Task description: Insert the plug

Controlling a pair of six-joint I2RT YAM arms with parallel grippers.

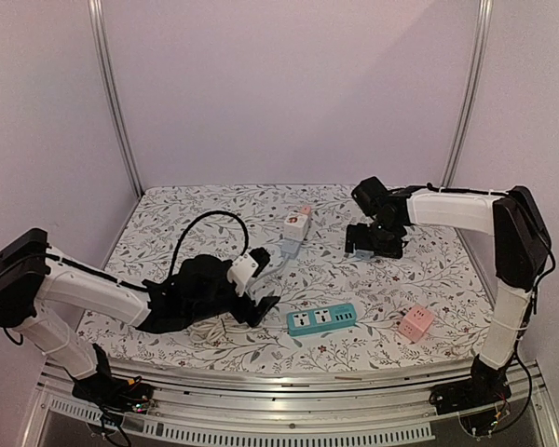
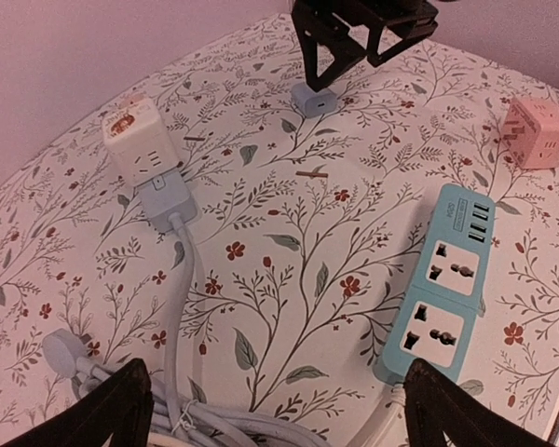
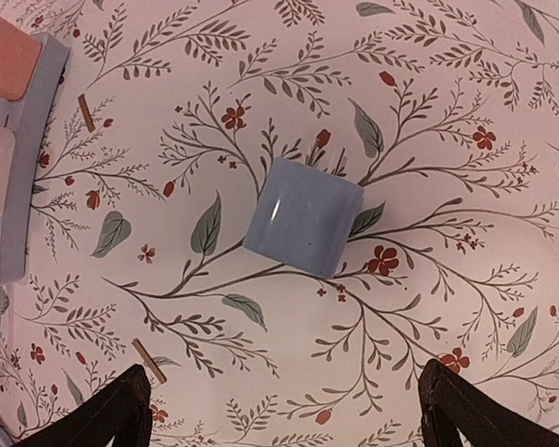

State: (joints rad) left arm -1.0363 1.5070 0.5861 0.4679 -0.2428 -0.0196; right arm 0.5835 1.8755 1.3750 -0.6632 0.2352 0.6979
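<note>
The small blue-grey plastic cube plug [image 3: 303, 216] lies loose on the floral tablecloth [image 3: 447, 112]. It is directly under the right gripper [image 3: 283, 372], whose jaws are spread wide, touch nothing and hold nothing. In the wrist view the cube sits toward 12 o'clock from the fingertips and is turned slightly off square to them.

That skew is the first risk. If the jaws close on it as it lies, they could catch a corner and spin or squirt the cube away. I cannot tell which face carries its prongs, so it might also be lifted facing the wrong way.

The likely socket is the teal plastic power strip [image 1: 321, 318], at about 7 o'clock from the plug in the overhead view and well apart from it. The strip is unanchored, so a push slightly off the holes would probably slide it rather than seat the plug.

The left gripper [image 2: 275, 368] is also released and empty, low over the table, with the strip at its 2 o'clock. A coil of white cable [image 2: 182, 279] lies at its 6 o'clock and could snag a finger if that arm moves to brace the strip.
</note>
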